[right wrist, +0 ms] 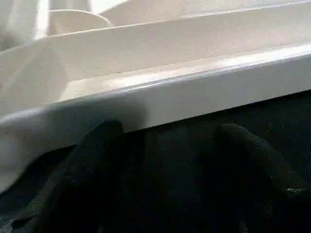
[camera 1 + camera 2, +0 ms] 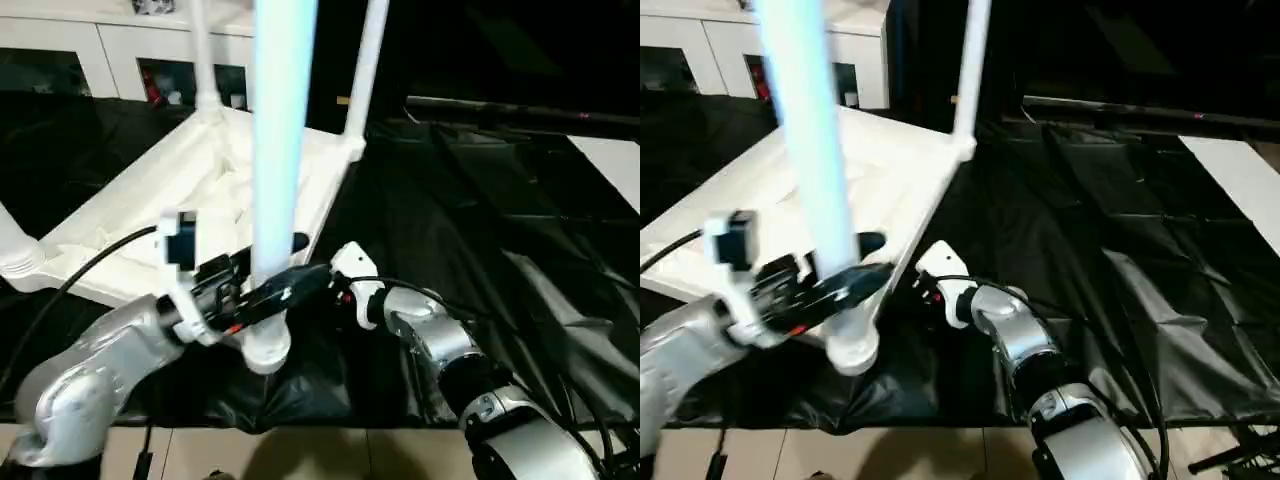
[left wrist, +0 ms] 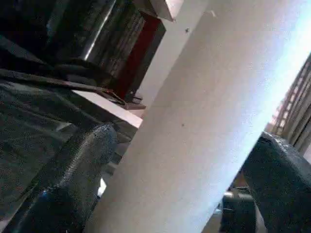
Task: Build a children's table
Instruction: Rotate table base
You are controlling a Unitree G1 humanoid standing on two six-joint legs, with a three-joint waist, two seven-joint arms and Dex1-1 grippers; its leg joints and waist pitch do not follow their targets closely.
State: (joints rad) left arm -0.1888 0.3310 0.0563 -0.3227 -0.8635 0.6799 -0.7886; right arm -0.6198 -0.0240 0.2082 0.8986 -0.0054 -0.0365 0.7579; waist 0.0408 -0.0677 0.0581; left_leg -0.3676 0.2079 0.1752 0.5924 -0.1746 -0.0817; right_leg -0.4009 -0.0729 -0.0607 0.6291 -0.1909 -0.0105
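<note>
Fingers (image 3: pixel 73 179) of left pincer (image 2: pixel 268 272) around upright leg (image 2: pixel 283 150); right pincer (image 1: pixel 170 184) open.

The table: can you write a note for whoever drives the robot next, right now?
Left hand: closed around the near leg, low down, above its socket.
Right hand: open, holding nothing, at the table top's near edge.
Table top lies upside down on the black sheet.
Done: two far legs stand in their sockets.
Left: finish the near leg. The fourth corner isn't clear.

Black sheet (image 2: pixel 470 230) carries upturned white table top (image 2: pixel 130 220).
</note>
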